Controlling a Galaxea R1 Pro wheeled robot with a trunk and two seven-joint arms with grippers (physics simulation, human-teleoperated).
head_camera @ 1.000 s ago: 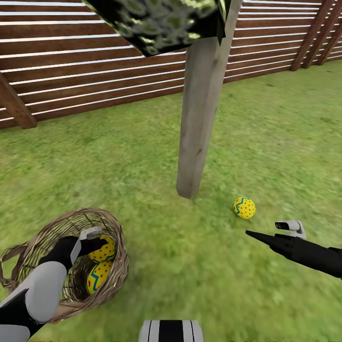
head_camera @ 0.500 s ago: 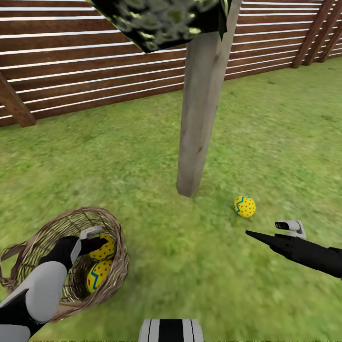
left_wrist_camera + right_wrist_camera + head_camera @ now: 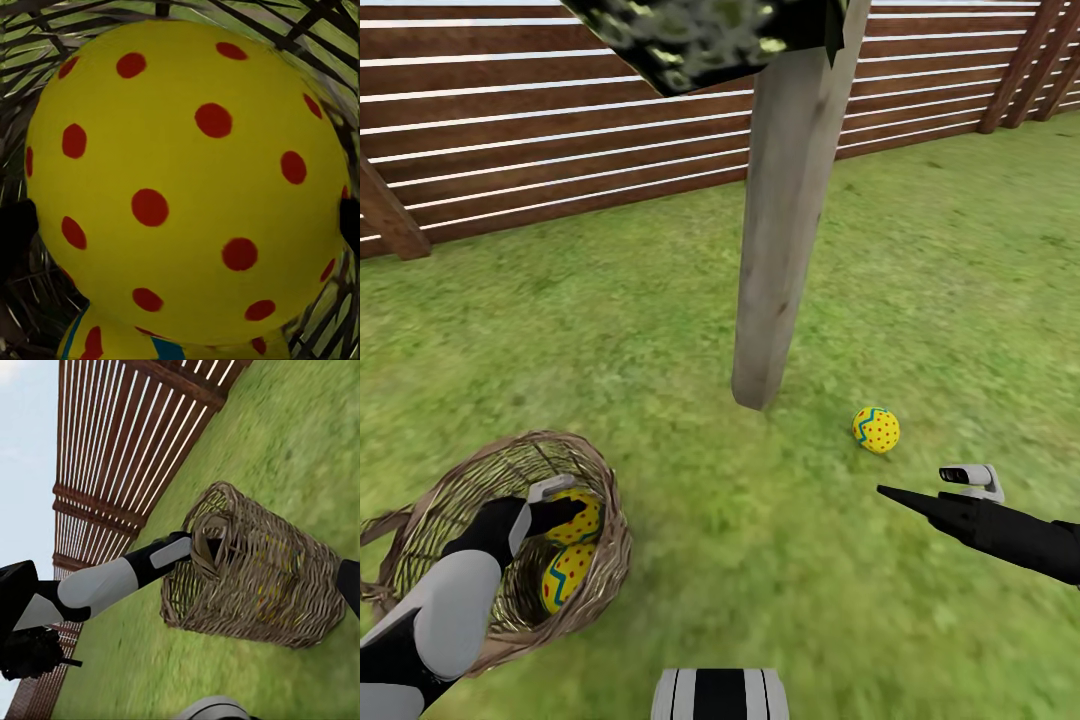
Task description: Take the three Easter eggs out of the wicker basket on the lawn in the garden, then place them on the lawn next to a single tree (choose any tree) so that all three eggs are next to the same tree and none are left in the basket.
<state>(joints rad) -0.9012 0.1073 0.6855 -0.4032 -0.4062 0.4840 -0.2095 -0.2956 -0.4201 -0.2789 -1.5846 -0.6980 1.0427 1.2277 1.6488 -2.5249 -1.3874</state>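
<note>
The wicker basket [image 3: 480,500] stands on the lawn [image 3: 660,330] at the lower left. My left gripper [image 3: 567,512] reaches down inside it, open, with a red-dotted yellow egg [image 3: 187,172] between its fingers [image 3: 15,236]. That egg [image 3: 582,522] lies beside a second egg with a blue zigzag [image 3: 565,578]. The third egg [image 3: 876,430] rests on the grass just right of the tree trunk [image 3: 775,230]. My right gripper [image 3: 890,492] hovers low at the right, a short way in front of that egg, open and empty. The basket [image 3: 255,577] appears in the right wrist view too.
A brown slat fence [image 3: 560,110] runs across the back, with a slanted post [image 3: 385,215] at the left. Speckled foliage [image 3: 700,35] hangs overhead. Open grass stretches between the basket and the trunk and off to the right.
The whole picture has slid slightly, so the camera has moved. Both arms and all three eggs stay where they were.
</note>
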